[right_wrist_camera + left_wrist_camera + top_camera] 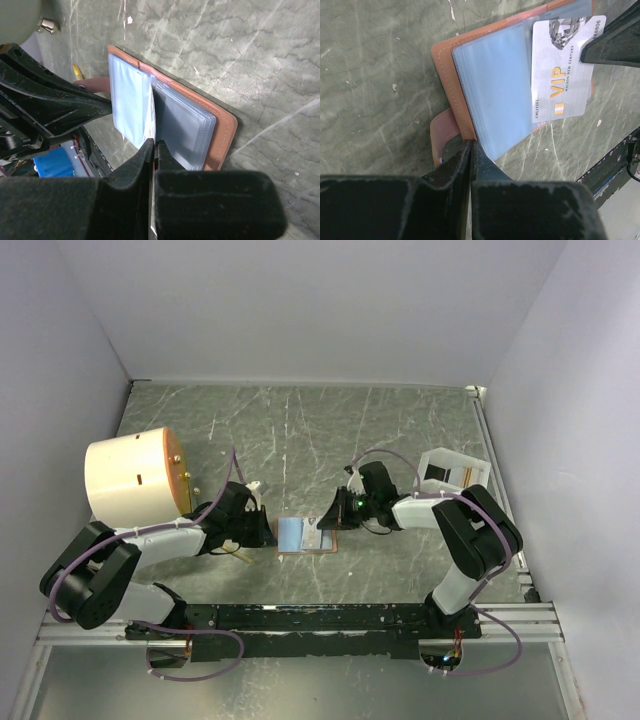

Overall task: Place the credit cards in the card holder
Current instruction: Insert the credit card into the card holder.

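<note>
The tan-brown card holder (300, 537) lies open on the table between my arms, its clear bluish sleeves facing up. In the left wrist view its brown cover (447, 70) and snap tab (442, 132) show. My left gripper (472, 145) is shut on the holder's left edge, beside the tab. My right gripper (155, 145) is shut on a whitish-grey "VIP" credit card (562, 75). The card slants face up over the right-hand sleeves of the holder (222, 135). The right fingers (615, 42) pinch the card's far end. In the top view the grippers sit left (262, 530) and right (335, 515) of the holder.
A big cream cylinder (135, 480) stands at the left beside my left arm. A white open tray (448, 470) sits at the right, behind the right arm. A thin yellow item (243, 555) lies under the left gripper. A black rail (330, 618) runs along the near edge.
</note>
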